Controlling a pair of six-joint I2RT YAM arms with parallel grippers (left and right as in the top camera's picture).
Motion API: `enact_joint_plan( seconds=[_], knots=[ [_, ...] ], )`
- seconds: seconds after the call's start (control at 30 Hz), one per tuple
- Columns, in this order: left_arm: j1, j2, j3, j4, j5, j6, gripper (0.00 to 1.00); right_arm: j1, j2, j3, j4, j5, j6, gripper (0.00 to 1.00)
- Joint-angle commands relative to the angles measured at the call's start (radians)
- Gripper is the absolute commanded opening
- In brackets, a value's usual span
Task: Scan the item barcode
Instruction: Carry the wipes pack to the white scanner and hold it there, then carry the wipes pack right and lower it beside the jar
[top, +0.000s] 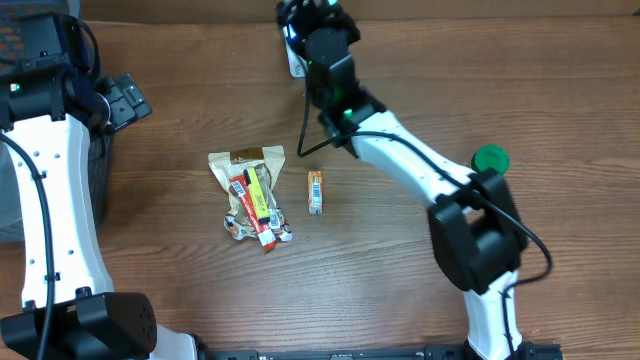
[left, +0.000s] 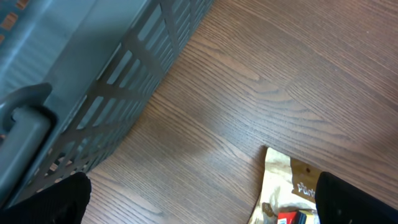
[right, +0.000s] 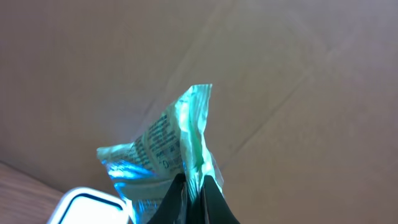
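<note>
**Step in hand: present the held packet to the reader.**

1. Left side. The grey basket (left: 93, 93) stands at the left edge of the table (top: 400, 300). The left gripper (left: 208, 202) hangs beside the basket with its fingers spread wide and nothing between them. It has no part in this step, so park it there.

2. Centre. A pile of snack packets (top: 250, 195) lies on the wood, with a small orange box (top: 315, 192) just beside it. These items wait. Do not sweep the right arm low over them.

3. Right arm. The right gripper (right: 193, 186) is at the far edge of the table, its fingers pressed together on the lower edge of a green-and-white packet (right: 174, 137). The packet stands upright above the fingers, creased along its middle.

4. A white device (right: 87, 205), probably the scanner, sits just below and to one side of the packet.

5. Technique. No barcode can be made out on the visible face. Rotate the wrist slowly until the printed code faces the device. Keep the pinch firm, since the film is thin and may slip or fold over the code. Hold the packet steady near the device.

6. Far right. A green disc (top: 490, 158) lies beside the arm and is not involved.
</note>
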Motion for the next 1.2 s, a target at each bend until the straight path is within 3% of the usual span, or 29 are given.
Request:
enact_joint_plan(
  seconds=[0.0,0.3,0.73,1.0,1.17],
  knots=[
    [0.001,-0.018,0.021,0.002,-0.012,0.012,1.00,-0.010,0.099,0.021,0.080,0.077,-0.256,0.04],
    [0.001,-0.018,0.021,0.002,-0.012,0.012,1.00,-0.019,0.221,0.021,0.210,0.084,-0.254,0.04],
    [0.001,-0.018,0.021,0.002,-0.012,0.012,1.00,-0.020,0.223,0.022,0.205,0.085,-0.181,0.03],
    [0.001,-0.018,0.020,0.002,-0.012,0.012,1.00,-0.020,0.137,0.022,0.188,0.100,-0.024,0.03],
    [0.001,-0.018,0.021,0.002,-0.012,0.012,1.00,-0.022,-0.008,0.022,-0.006,0.091,0.132,0.03]
  ],
)
